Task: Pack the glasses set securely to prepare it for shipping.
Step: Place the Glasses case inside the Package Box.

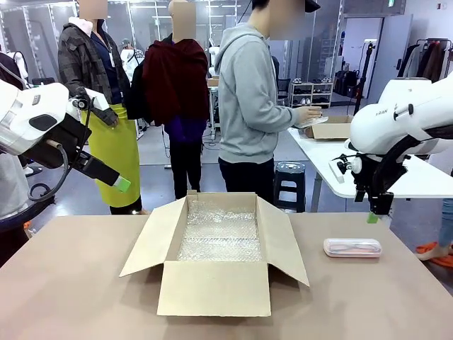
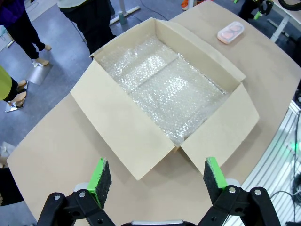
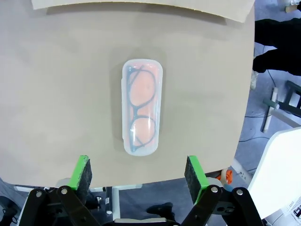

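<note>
Pink glasses case [image 3: 142,107] is lying on the tabletop [image 1: 71,283], right of the open cardboard box [image 1: 212,290] (bubble-wrap lined). Right gripper [image 3: 137,165] is hovering over it, jaws wide; left gripper [image 2: 156,172] is gaping too, jaws empty.

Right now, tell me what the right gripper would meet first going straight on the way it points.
Probably the pale pink glasses case on the table, in line with the open right gripper. Depth is unclear; it might land on bare table just short.

cardboard box [image 3: 141,5] cut off at top edge | pink case [image 2: 231,32] contents too small
</note>
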Controlling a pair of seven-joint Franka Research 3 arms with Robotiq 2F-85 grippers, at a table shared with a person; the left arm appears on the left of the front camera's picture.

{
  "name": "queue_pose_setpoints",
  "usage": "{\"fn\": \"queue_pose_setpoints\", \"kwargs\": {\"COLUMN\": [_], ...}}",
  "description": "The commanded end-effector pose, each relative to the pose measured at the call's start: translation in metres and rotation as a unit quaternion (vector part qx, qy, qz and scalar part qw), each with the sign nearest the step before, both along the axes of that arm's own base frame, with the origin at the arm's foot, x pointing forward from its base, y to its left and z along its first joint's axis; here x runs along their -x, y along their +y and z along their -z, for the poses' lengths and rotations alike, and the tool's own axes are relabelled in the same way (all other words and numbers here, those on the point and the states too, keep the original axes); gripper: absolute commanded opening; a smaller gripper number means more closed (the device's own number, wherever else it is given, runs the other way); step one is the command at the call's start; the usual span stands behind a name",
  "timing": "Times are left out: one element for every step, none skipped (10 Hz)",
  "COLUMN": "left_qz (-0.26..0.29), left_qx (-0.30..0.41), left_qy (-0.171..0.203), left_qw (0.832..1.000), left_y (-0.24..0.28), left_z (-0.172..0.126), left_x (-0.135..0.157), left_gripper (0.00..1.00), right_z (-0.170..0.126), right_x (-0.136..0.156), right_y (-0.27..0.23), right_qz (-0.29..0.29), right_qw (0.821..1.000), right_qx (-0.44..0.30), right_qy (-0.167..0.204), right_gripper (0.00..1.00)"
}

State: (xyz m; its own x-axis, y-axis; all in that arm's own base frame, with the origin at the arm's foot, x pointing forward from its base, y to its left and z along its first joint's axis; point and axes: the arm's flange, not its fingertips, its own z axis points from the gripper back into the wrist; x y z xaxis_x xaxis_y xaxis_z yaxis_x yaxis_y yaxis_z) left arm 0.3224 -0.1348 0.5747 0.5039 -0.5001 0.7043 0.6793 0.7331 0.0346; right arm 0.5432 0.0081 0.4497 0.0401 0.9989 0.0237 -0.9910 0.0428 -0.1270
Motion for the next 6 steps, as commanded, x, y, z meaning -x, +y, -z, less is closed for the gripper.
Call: {"fn": "queue_pose_setpoints", "kwargs": {"left_qz": [0.002, 0.002, 0.002, 0.002, 0.002, 0.002], "left_qx": [-0.001, -0.001, -0.001, -0.001, -0.001, -0.001], "left_qy": [-0.005, -0.005, -0.005, -0.005, -0.005, -0.005], "left_qw": [1.000, 1.000, 1.000, 1.000, 1.000, 1.000], "left_y": [0.002, 0.002, 0.002, 0.002, 0.002, 0.002], "left_z": [-0.001, -0.001, -0.001, -0.001, -0.001, -0.001], "left_x": [0.000, 0.000, 0.000, 0.000, 0.000, 0.000], "left_gripper": [1.00, 1.00, 1.00, 1.00, 1.00, 1.00], "right_z": [0.023, 0.033, 0.045, 0.064, 0.074, 0.083], "right_x": [-0.010, -0.013, -0.015, -0.017, -0.018, -0.019], "right_y": [0.003, 0.003, 0.002, 0.000, -0.002, -0.004], "right_qz": [-0.017, -0.023, -0.023, -0.029, -0.031, -0.032], "right_qw": [1.000, 1.000, 1.000, 1.000, 0.999, 0.999], "right_qx": [0.000, 0.003, 0.005, -0.003, 0.002, -0.002], "right_qy": [0.000, 0.004, 0.004, 0.006, 0.016, 0.016], "right_gripper": [1.00, 1.00, 1.00, 1.00, 1.00, 1.00]}}
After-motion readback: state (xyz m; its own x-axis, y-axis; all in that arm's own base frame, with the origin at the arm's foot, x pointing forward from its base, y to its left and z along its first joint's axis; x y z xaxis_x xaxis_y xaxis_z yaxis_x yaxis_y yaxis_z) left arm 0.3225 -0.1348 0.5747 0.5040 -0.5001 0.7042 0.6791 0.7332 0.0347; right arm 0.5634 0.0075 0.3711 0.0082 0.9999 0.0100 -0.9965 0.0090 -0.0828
